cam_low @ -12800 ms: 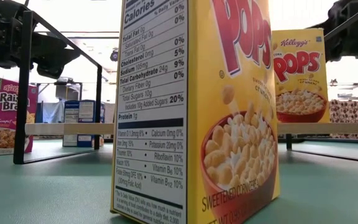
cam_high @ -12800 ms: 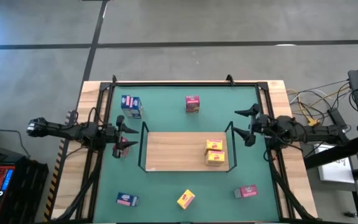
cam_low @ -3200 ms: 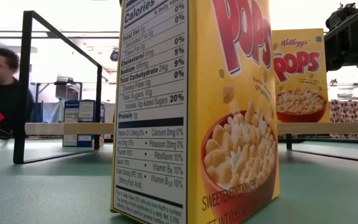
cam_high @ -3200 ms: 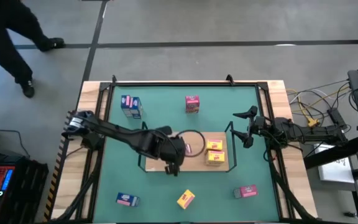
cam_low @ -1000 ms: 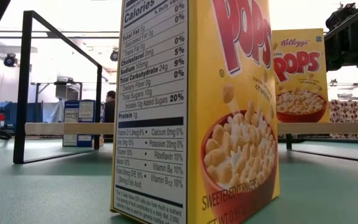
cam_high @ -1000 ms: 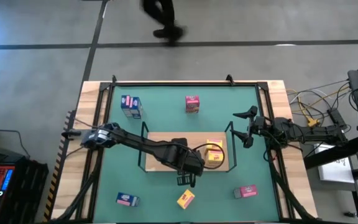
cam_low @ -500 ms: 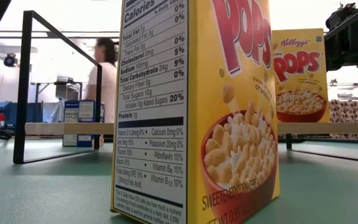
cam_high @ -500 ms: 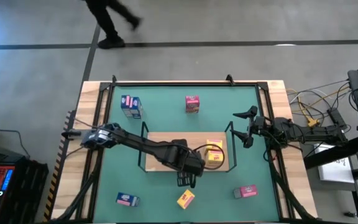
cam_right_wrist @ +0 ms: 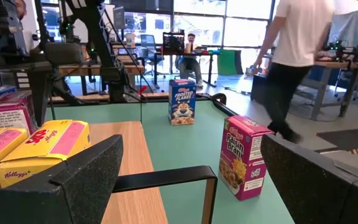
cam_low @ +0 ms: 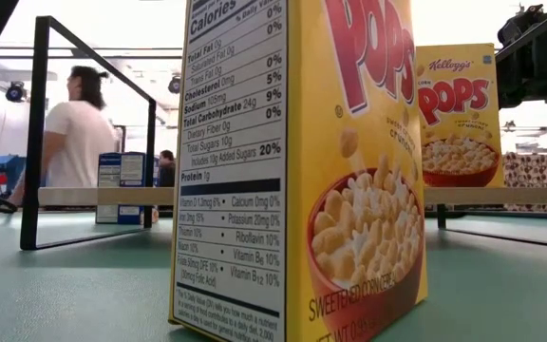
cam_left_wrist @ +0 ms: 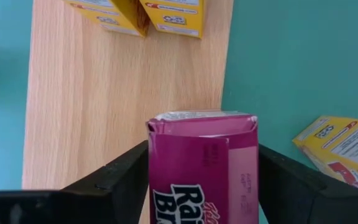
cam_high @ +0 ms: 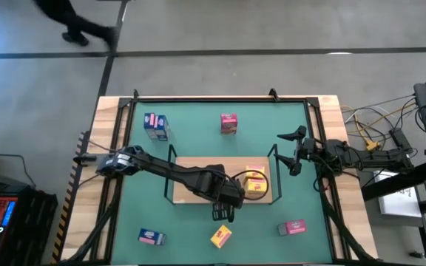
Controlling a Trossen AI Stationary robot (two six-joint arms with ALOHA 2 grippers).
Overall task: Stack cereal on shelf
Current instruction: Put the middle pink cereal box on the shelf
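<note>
Grey floor (cam_high: 272,29) — bright windows (cam_right_wrist: 229,25) beyond
</note>
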